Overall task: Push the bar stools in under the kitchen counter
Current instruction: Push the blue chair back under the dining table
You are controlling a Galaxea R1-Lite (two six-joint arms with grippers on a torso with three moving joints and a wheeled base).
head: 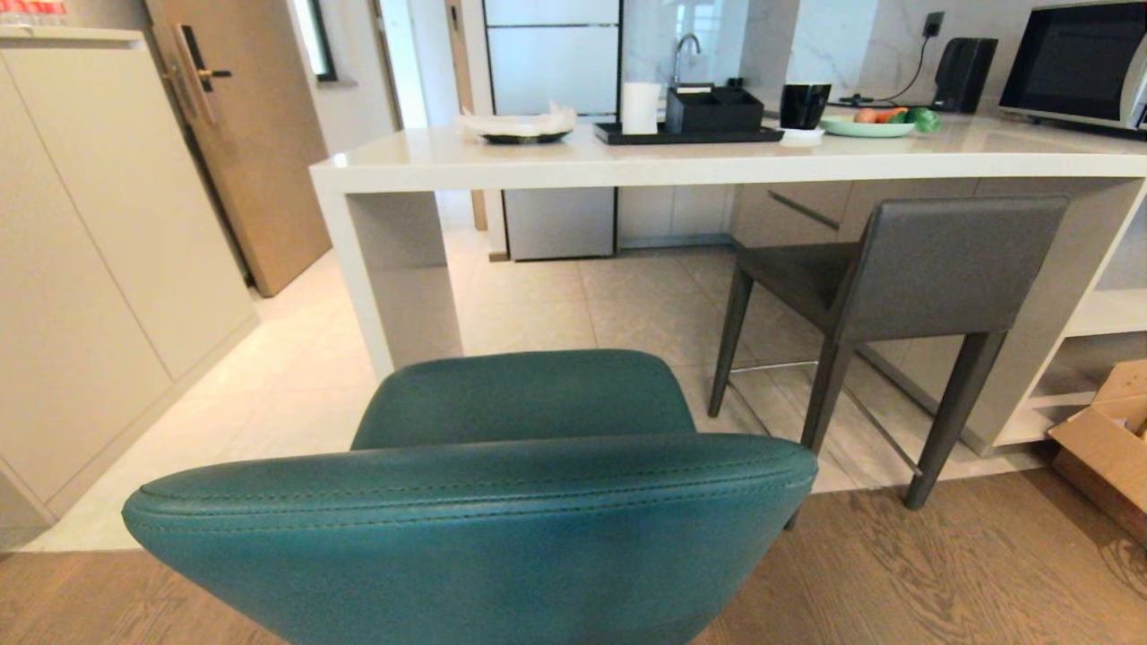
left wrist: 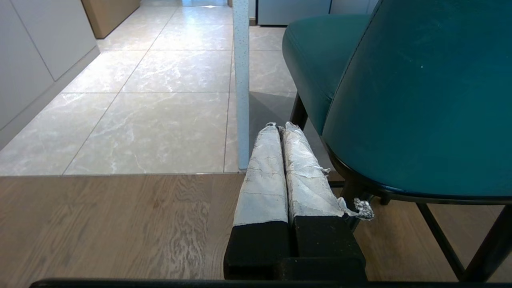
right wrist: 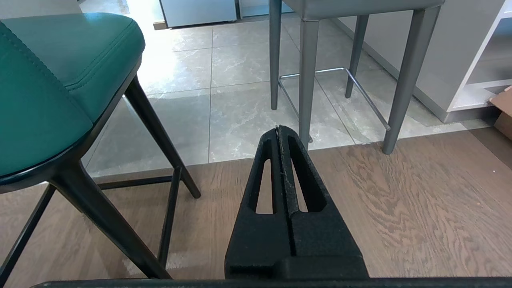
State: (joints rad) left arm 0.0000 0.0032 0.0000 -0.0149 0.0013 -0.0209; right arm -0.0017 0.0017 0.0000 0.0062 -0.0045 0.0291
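Teal stool (head: 502, 484) fills the near foreground of the head view, its rounded back toward the robot at about 6 o'clock and its seat facing the kitchen counter (head: 681, 161) at 12 o'clock; it stands right at the counter's near edge, with its front legs on the wood just short of the tile. Dark grey stool (head: 905, 287) sits at about 2 o'clock, seat partly under the slab, back and rear legs out past the edge. Neither arm shows in the head view. Left gripper (left wrist: 280, 128), fingers pressed together and wrapped in pale tape, hangs low just beside the teal stool's left side, touching nothing. Right gripper (right wrist: 280, 130), fingers also together, hangs low on the stool's right side, between the two stools, holding nothing.

Risks, as a judgement: a push high on the rounded back could tip the tall stool forward instead of sliding it; its black legs (right wrist: 152, 128) could catch where wood flooring meets tile; an off-centre push could swing it into the counter's white end panel (head: 394, 278) at 11 o'clock or into the grey stool.

Around: a tray (head: 685, 136), paper roll (head: 640, 107), black cup (head: 804, 105), plate of vegetables (head: 867, 127) and microwave (head: 1075, 63) on the counter; a cardboard box (head: 1107, 439) at 4 o'clock, near the grey stool's path
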